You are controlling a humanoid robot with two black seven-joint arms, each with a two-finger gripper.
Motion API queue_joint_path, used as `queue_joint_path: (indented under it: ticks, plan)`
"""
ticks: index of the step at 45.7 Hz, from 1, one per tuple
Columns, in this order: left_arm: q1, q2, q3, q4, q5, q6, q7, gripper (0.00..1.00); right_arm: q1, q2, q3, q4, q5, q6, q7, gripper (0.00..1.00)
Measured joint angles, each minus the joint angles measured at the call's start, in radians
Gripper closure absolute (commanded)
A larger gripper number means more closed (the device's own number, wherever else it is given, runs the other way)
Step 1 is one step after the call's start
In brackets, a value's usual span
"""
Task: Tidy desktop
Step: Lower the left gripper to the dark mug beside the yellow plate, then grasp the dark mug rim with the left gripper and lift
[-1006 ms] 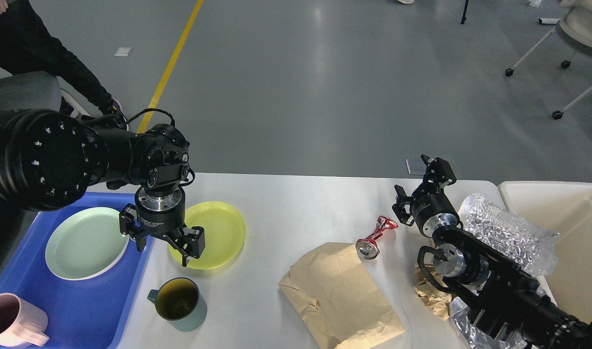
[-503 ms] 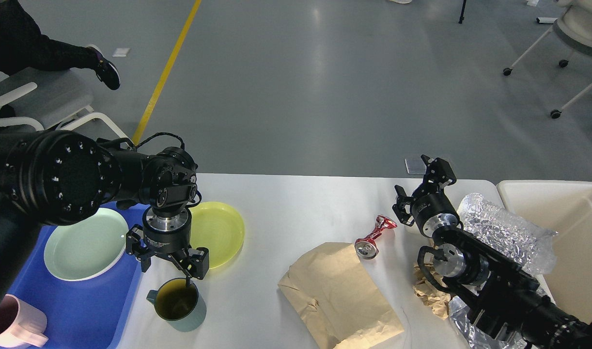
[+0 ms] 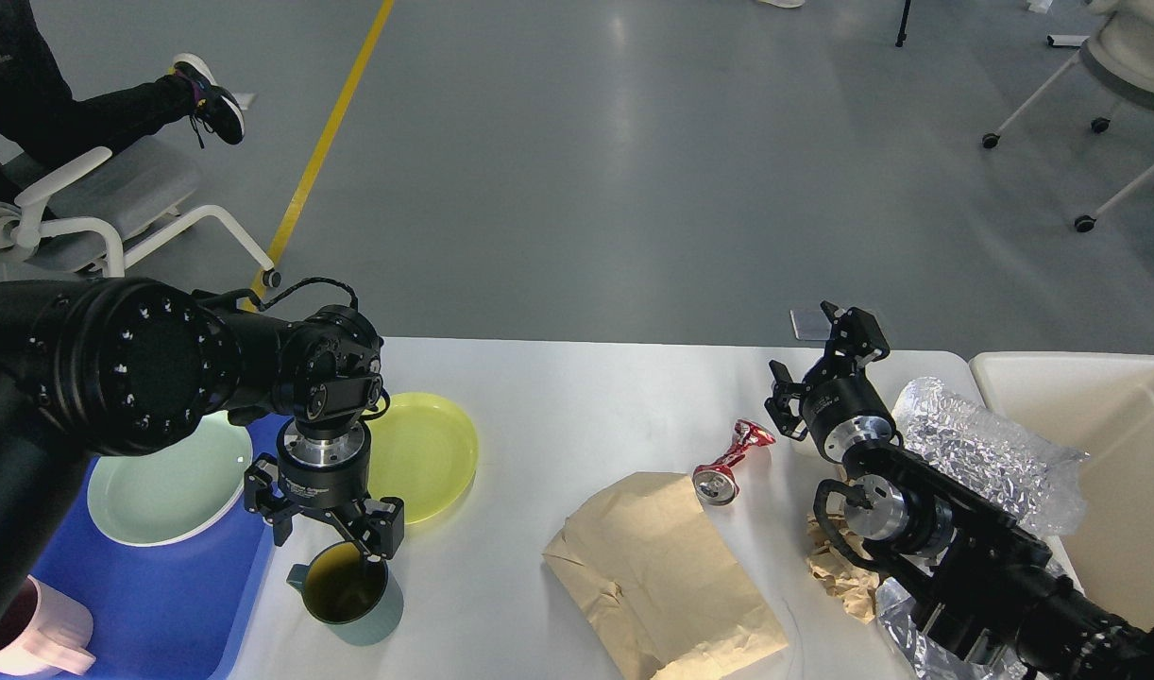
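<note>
The left arm is bent in from the left, wrist pointing down, its gripper (image 3: 331, 534) spread wide over the rim of a teal mug (image 3: 348, 593) on the white tabletop (image 3: 577, 416). The right gripper (image 3: 823, 364) is raised beside a crushed red can (image 3: 731, 463), fingers parted, holding nothing.

Two matte black arms. Fat round joint housing, ringed with small pale screws, well behind left gripper (image 3: 330, 529); silver collar directly above it; thin black cable looped over wrist. Silver collars and looped black cable just behind right gripper (image 3: 827, 354).
</note>
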Motion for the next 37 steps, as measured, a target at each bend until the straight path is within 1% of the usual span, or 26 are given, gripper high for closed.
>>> queue_joint_path:
  ticks: [5,10,15,24,37]
  plan:
    - [0.021,-0.013,0.002,0.021,0.000,0.000,0.000,0.12,0.000,0.000,0.000,0.000,0.000,0.000,0.000,0.00]
    - [0.048,-0.028,0.005,0.050,0.000,0.000,0.000,0.19,0.000,0.000,0.000,0.000,0.000,0.000,0.000,0.00]
    - [0.065,-0.036,0.007,0.075,0.000,0.000,0.000,0.34,0.000,0.000,0.000,0.000,0.000,0.000,0.000,0.00]
    - [0.081,-0.041,0.020,0.098,0.001,0.000,0.001,0.53,0.000,0.000,0.000,0.000,0.000,0.000,0.000,0.00]
    - [0.091,-0.044,0.027,0.105,-0.002,0.000,-0.006,0.86,0.000,0.000,0.000,0.000,0.000,0.000,0.000,0.00]
